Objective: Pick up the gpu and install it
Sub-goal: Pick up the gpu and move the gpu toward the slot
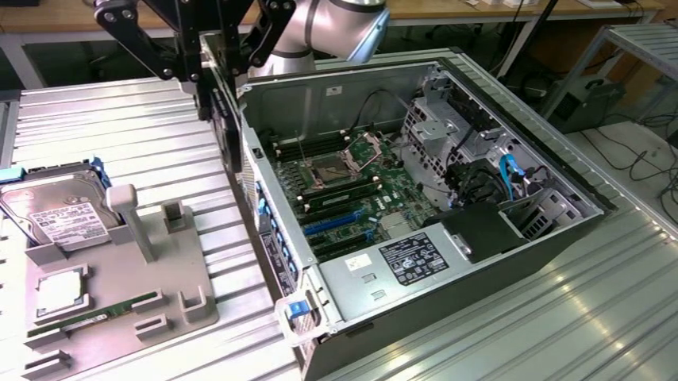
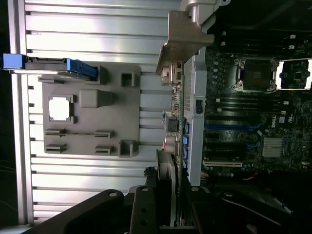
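Note:
The gpu hangs edge-on as a thin dark slab, high above the metal table. It is just outside the wall of the open computer case on the exterior view's left. My gripper is shut on its upper edge. In the wrist view the gpu runs as a thin green-edged card from between my fingers out to its silver end bracket. It hovers over the case wall beside the motherboard. The motherboard's blue and black slots lie uncovered inside the case.
A grey fixture tray lies on the ribbed table at the exterior view's left. It holds a silver hard drive, a processor and a RAM stick. Cables, a drive cage and the power supply crowd the case.

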Motion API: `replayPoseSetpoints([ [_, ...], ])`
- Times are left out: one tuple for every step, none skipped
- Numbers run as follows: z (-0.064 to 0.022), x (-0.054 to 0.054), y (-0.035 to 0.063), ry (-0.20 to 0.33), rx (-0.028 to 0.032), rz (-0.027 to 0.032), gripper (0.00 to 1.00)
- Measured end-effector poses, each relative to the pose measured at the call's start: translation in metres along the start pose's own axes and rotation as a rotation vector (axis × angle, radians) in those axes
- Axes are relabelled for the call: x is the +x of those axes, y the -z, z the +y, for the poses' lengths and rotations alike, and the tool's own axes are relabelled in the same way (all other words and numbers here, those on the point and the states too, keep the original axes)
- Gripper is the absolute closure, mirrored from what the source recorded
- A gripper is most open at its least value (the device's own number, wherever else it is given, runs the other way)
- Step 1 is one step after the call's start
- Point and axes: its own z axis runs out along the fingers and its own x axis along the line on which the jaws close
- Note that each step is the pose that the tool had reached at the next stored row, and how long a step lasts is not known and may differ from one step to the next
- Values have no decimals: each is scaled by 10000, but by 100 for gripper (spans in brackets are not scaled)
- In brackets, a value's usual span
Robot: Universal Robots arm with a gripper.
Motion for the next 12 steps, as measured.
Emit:
replayPoseSetpoints([
  [-1,-16,-1,0,-1,0,73],
  [-1,-32,-1,1,-1,-1,73],
  [-2,-48,-1,1,-1,-1,73],
  [-2,-62,-1,0,0,0,73],
  [-3,-75,-2,1,0,-1,73],
  [-3,-88,-2,1,-1,-1,73],
  [-4,-97,-2,0,-1,0,73],
  [-4,-107,-2,0,-1,-1,73],
  [-5,-119,-3,0,-1,-1,73],
  [-5,-132,-3,0,-1,0,73],
  [-6,-147,-3,0,0,0,73],
  [-6,-162,-3,1,0,0,73],
])
